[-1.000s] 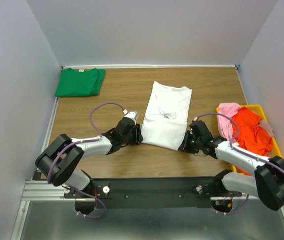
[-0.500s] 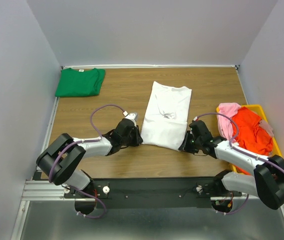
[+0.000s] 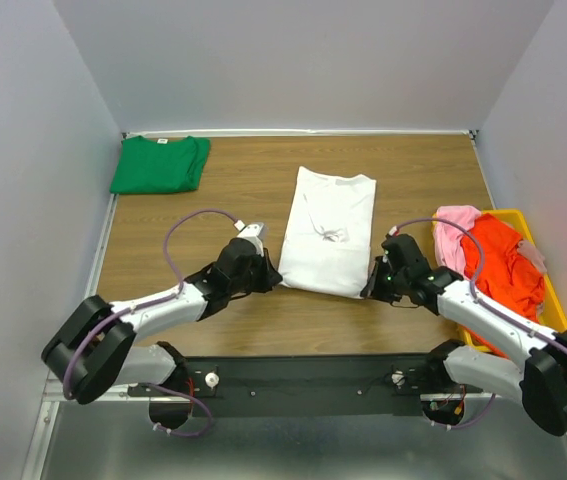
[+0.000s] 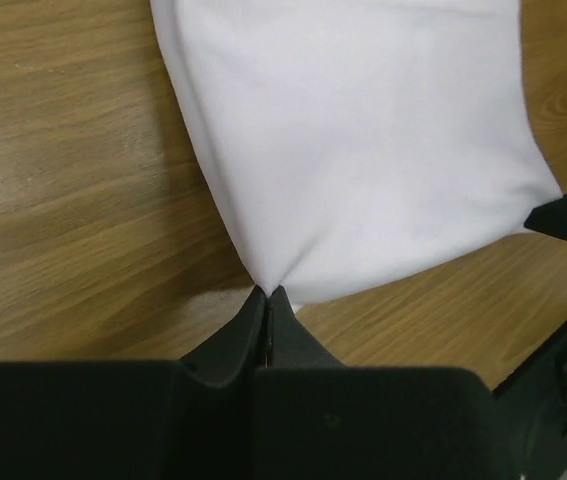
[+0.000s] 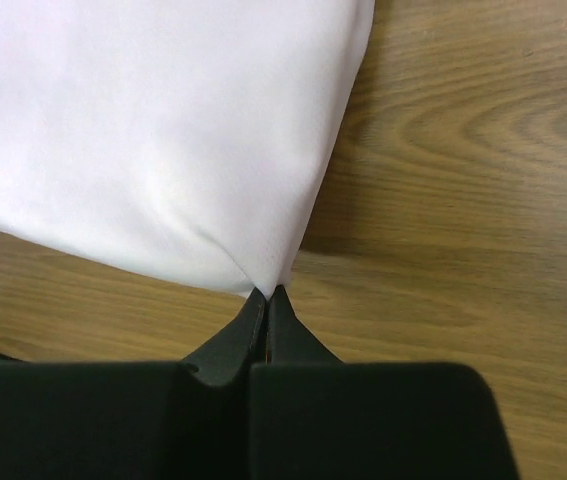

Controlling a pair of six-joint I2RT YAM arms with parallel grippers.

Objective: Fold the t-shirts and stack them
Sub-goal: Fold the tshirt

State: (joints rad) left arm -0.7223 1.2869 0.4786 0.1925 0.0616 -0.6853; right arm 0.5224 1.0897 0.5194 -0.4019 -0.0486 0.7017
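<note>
A white t-shirt (image 3: pixel 328 232) lies folded into a long strip in the middle of the table, collar at the far end. My left gripper (image 3: pixel 276 277) is shut on its near left corner, and the wrist view shows the white t-shirt (image 4: pixel 363 150) pinched at the left gripper's tips (image 4: pixel 267 291). My right gripper (image 3: pixel 368 291) is shut on the near right corner, where the white t-shirt (image 5: pixel 153 130) bunches into the right gripper's tips (image 5: pixel 267 291). A folded green t-shirt (image 3: pixel 160 164) rests at the far left corner. Pink (image 3: pixel 452 232) and orange-red (image 3: pixel 504 262) t-shirts lie crumpled at the right.
A yellow bin (image 3: pixel 528 219) at the table's right edge holds the crumpled shirts. White walls close in the back and both sides. The wooden table (image 3: pixel 213 210) shows between the green and white shirts.
Both grippers closed onto the white shirt's near corners. The near hem has lifted, the shirt has slid slightly toward the near side, and both arms have shifted a little.
</note>
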